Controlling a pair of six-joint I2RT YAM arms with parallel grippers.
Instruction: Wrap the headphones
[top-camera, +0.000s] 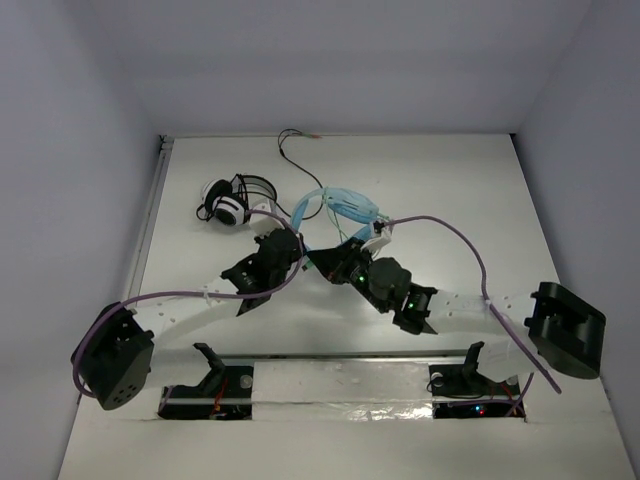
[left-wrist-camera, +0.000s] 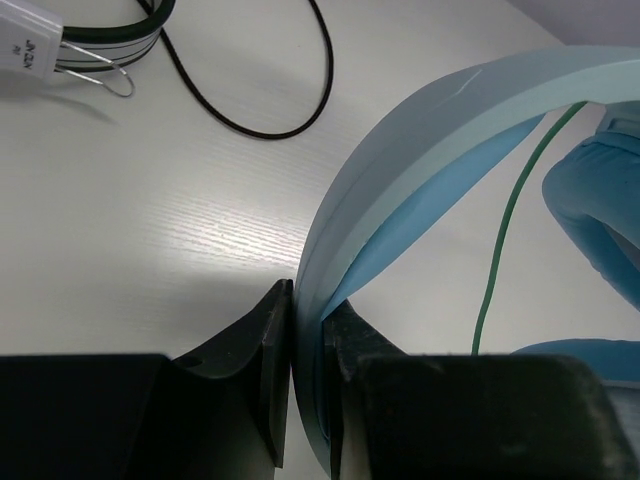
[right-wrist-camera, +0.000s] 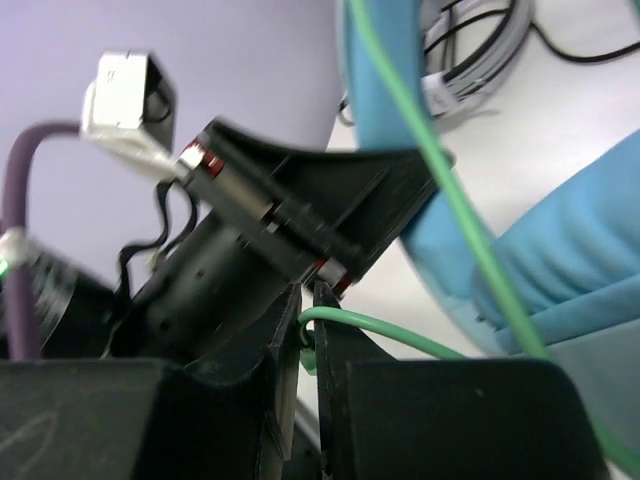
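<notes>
Jaws on both arms are closed on parts of the same thing. The left gripper (left-wrist-camera: 305, 300) clamps the wide, pale blue plastic headband (left-wrist-camera: 400, 150), its fingers pressed flat against the band's two faces. The right gripper (right-wrist-camera: 303, 295) has its fingers almost touching. The thin pale green cable (right-wrist-camera: 470, 230) curves in between them, so this gripper appears to be pinching the cable, though the contact itself is partly hidden.

The large light blue over-ear headphones (top-camera: 350, 207) sit in the far half of the white bench (top-camera: 450, 180), about midway between its left and right edges. Both grippers crowd their near side. A smaller black-and-white headset (top-camera: 232, 203) with a thin black cable (left-wrist-camera: 250, 120) lies just beside them toward the far left corner, apart from either gripper.

The split of work looks deliberate. One arm anchors the stiff band so the headphones cannot slide or roll, which leaves the other arm to draw the slack cable taut and lead it round. The band appears tilted up on edge rather than flat, probably propped by that grip.

The headphones' long axis runs roughly parallel to the far edge. The band's curve bulges toward the far left, and the padded blue ear cups (right-wrist-camera: 570, 240) lie at the right-hand end, toward the right arm.
</notes>
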